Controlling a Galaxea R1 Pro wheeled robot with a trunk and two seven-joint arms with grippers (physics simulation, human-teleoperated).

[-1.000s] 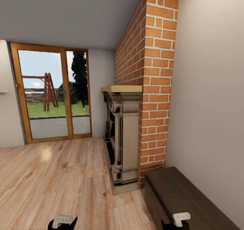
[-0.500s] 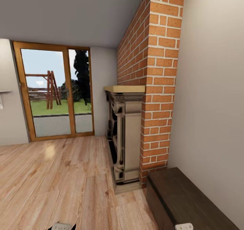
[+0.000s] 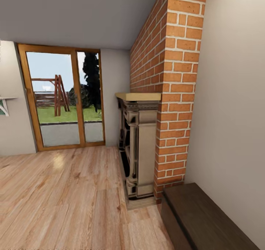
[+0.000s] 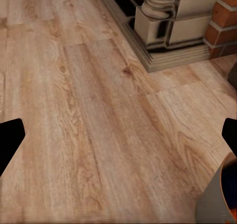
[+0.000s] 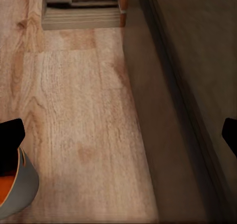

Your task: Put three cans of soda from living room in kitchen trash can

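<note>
The soda cans and the trash can are out of view. In the left wrist view my left gripper is open, its black fingertips far apart over bare wooden floor. My right gripper is also open in the right wrist view, with one black fingertip at each side. It hangs above the floor beside a dark bench. Nothing lies between either pair of fingers.
A brick chimney with a carved fireplace stands ahead on the right. A dark wooden bench runs along the right wall. A glass door is at the back left. A grey-and-orange rounded part sits low beside the grippers.
The whole head view has shifted slightly, so the camera has moved. The tops of both grippers, seen at its bottom edge before, have dropped out of frame.
</note>
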